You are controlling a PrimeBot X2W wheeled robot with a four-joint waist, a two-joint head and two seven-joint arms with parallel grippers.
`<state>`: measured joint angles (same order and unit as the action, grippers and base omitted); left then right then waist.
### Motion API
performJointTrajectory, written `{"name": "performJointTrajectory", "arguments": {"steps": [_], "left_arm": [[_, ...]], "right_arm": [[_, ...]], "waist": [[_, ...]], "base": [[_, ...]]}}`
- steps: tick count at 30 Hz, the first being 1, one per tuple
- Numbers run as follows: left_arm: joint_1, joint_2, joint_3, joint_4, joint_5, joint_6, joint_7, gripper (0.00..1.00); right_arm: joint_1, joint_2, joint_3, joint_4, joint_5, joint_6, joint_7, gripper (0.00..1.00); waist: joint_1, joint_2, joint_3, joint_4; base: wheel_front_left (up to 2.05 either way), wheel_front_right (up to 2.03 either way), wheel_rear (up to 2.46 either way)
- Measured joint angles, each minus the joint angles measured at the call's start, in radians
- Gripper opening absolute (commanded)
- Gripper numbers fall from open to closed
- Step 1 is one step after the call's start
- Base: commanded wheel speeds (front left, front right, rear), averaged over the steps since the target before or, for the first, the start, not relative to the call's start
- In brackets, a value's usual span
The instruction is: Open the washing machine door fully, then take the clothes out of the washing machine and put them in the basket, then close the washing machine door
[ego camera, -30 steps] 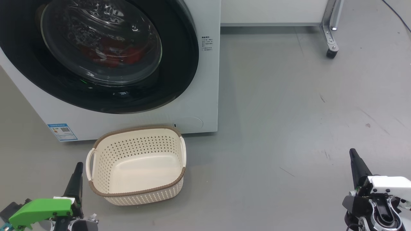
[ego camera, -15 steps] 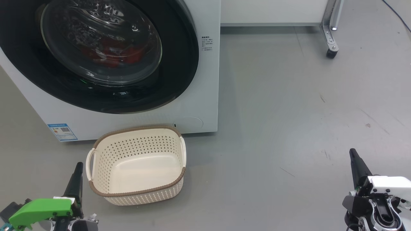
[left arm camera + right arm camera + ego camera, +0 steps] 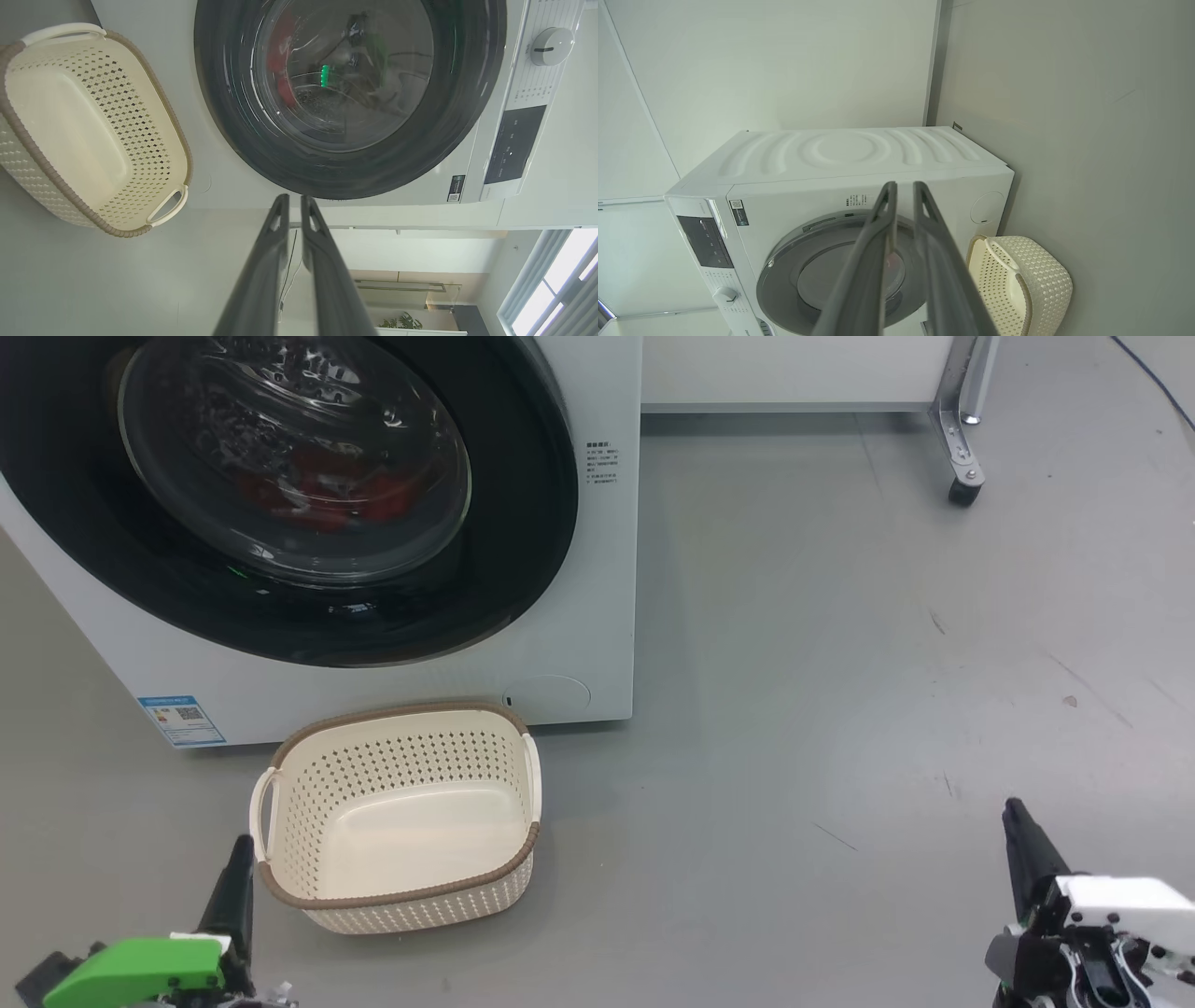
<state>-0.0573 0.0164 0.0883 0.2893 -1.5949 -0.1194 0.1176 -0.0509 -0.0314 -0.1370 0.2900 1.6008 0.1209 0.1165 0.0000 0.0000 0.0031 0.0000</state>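
Observation:
The white washing machine fills the upper left, and its black-rimmed washing machine door is closed against the front. Red clothes show through the glass bowl. On the floor right in front of the machine stands the cream basket, with nothing in it. My left gripper hovers low beside the basket's left handle. Far to the right, over bare floor, is my right gripper. In the wrist views the left gripper and right gripper each have fingers a narrow slit apart, holding nothing.
A metal leg with a caster wheel stands at the back right under a white cabinet. A black cable runs across the top right corner. Open grey floor lies right of the machine. The control dial sits on the machine's panel.
Both grippers have sunk lower in the head view, the left one shifting slightly toward the basket. The machine, door and basket have not moved.

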Motion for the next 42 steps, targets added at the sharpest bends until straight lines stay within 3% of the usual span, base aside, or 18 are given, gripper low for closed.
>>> {"name": "performJointTrajectory", "arguments": {"steps": [1,2,3,13,23,42], "left_arm": [[0.009,-0.005,0.000,0.012,0.001,0.000,0.000,0.00],[0.019,-0.008,-0.001,0.023,0.001,0.000,0.000,0.00],[0.028,-0.011,-0.001,0.034,0.001,0.000,0.000,1.00],[0.054,-0.023,-0.009,0.057,0.003,0.001,-0.006,1.00],[0.037,-0.016,-0.034,0.051,0.032,0.001,-0.041,1.00],[-0.009,0.052,-0.151,0.047,0.251,0.000,-0.132,1.00]], "right_arm": [[0.010,0.005,0.000,0.013,0.000,0.000,0.000,0.00],[0.022,0.010,0.001,0.023,0.000,0.000,0.000,0.00],[0.033,0.014,0.002,0.036,0.000,0.000,0.000,1.00],[0.058,0.028,0.012,0.056,-0.011,0.000,-0.004,1.00],[0.028,0.001,0.044,0.044,-0.076,0.000,-0.031,1.00],[-0.039,-0.072,0.163,0.063,-0.306,0.000,-0.128,1.00]], "waist": [[0.0000,0.0000,0.000,0.000],[0.0000,0.0000,0.000,0.000],[0.0000,0.0000,0.000,0.000],[0.0000,0.0000,0.003,0.000],[0.0000,0.0000,0.005,0.002],[0.0000,0.0000,0.008,0.009]], "base": [[0.00,0.00,0.00],[0.00,0.00,0.00],[0.00,0.00,0.00],[0.00,0.00,0.00],[0.00,0.00,0.00],[0.00,0.00,0.00]]}}
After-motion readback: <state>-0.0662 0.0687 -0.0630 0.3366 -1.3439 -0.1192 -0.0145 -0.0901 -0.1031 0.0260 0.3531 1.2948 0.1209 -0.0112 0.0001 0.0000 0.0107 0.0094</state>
